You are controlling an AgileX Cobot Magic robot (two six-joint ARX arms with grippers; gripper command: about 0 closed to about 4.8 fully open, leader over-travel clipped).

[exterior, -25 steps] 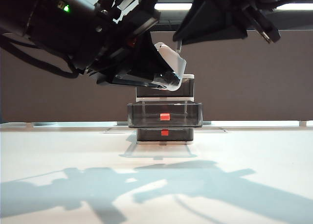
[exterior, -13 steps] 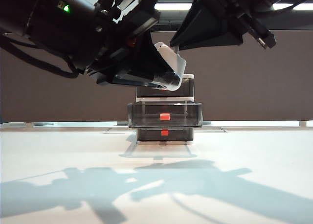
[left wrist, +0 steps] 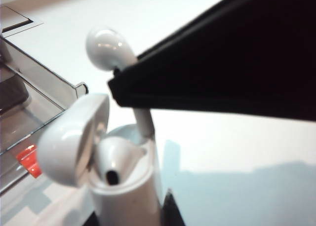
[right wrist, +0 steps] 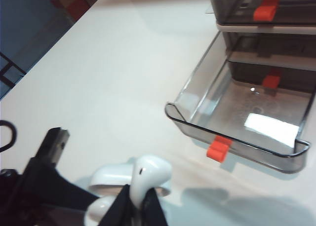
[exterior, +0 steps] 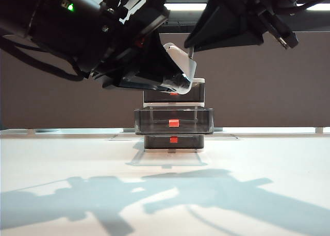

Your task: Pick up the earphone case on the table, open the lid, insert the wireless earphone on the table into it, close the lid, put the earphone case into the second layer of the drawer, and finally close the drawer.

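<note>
My left gripper (left wrist: 133, 217) is shut on the body of the white earphone case (left wrist: 126, 196), holding it upright in the air. The lid (left wrist: 74, 137) is swung open, and one earbud (left wrist: 116, 159) sits inside. My right gripper (right wrist: 138, 206) is shut on the wireless earphone (right wrist: 148, 176), directly above the case (right wrist: 106, 179). The earphone's head (left wrist: 108, 48) sticks up and its stem (left wrist: 144, 122) reaches down into the case's opening. In the exterior view both grippers, left (exterior: 175, 84) and right (exterior: 190, 46), meet at the case (exterior: 186, 71), above the drawer (exterior: 198, 81).
The second layer of the drawer (exterior: 174, 120) stands pulled out and holds nothing, its red tab (right wrist: 218, 149) facing forward. The top drawer (right wrist: 261, 4) and the bottom drawer (exterior: 174, 141) are shut. The white table (exterior: 62, 158) spreads around the unit.
The right gripper has wavered slightly sideways over the case. The left gripper, the case and the drawer have stayed put.
</note>
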